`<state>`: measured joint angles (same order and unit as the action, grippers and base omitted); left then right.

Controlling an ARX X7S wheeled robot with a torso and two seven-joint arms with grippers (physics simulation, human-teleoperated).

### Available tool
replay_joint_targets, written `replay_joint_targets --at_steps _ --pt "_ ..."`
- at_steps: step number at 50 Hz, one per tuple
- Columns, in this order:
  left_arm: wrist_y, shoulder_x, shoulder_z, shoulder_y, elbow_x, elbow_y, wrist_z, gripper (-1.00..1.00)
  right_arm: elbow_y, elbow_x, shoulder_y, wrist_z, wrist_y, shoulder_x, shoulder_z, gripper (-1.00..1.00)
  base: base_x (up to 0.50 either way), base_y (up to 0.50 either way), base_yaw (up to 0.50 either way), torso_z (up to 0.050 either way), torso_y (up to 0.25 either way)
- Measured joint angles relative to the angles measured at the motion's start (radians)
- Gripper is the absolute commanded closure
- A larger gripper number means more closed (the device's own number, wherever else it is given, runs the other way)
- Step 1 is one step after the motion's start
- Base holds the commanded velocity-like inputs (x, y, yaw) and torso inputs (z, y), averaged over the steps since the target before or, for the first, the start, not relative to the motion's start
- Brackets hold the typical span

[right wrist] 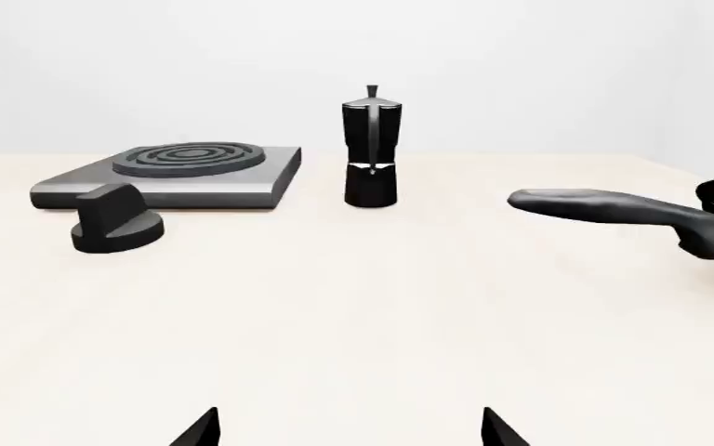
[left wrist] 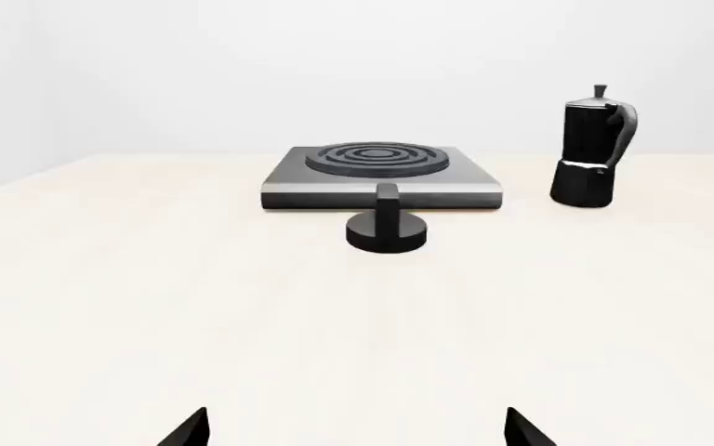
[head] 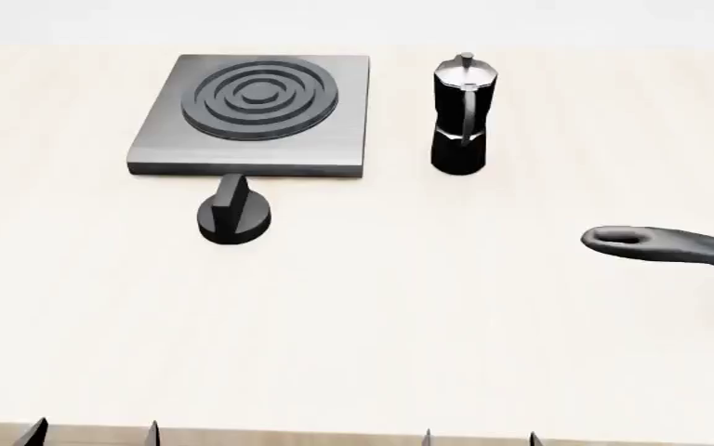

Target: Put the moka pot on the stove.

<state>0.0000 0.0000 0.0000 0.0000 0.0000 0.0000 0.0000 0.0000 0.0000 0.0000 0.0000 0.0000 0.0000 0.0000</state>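
Small black faceted moka pot (head: 463,116), silver-lidded: upright near the counter's far edge, just beside the flat grey ring-burner stove (head: 257,116). Right end effector (right wrist: 350,429): spread open, empty, at the near edge. Advice: approach level, grip the waist.

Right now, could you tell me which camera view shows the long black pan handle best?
The right wrist view: the long black pan handle shows side-on, joining the pan's body. The head view shows the handle cut by the edge. The left wrist view lacks it.

Cream table (head: 456,325) (stove (head: 332,139), moka pot (head: 463,116), dial knob (head: 234,216), pan handle (head: 667,246))
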Motion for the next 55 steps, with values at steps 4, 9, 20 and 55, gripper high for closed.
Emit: replay_joint_targets --at_steps 4,9,20,55 --pt "-0.003 -0.008 0.007 0.006 -0.009 0.007 0.001 -1.0 0.011 0.007 -0.011 0.01 -0.012 0.007 -0.007 -1.0 0.0 0.0 0.0 0.0 0.0" --pt "0.003 -0.018 0.02 0.003 -0.018 0.003 -0.01 -1.0 0.008 0.012 -0.006 0.021 -0.012 0.02 -0.024 -1.0 0.0 0.0 0.0 0.0 0.0" --pt "0.01 -0.044 0.051 0.0 -0.035 -0.002 -0.032 -1.0 0.009 0.027 0.0 0.048 -0.021 0.044 -0.053 -1.0 0.0 0.0 0.0 0.0 0.0" --pt "0.198 -0.089 0.11 -0.011 -0.074 -0.072 -0.066 -1.0 0.062 0.069 0.01 0.089 -0.171 0.092 -0.115 -1.0 0.08 0.0 0.0 0.0 0.0"
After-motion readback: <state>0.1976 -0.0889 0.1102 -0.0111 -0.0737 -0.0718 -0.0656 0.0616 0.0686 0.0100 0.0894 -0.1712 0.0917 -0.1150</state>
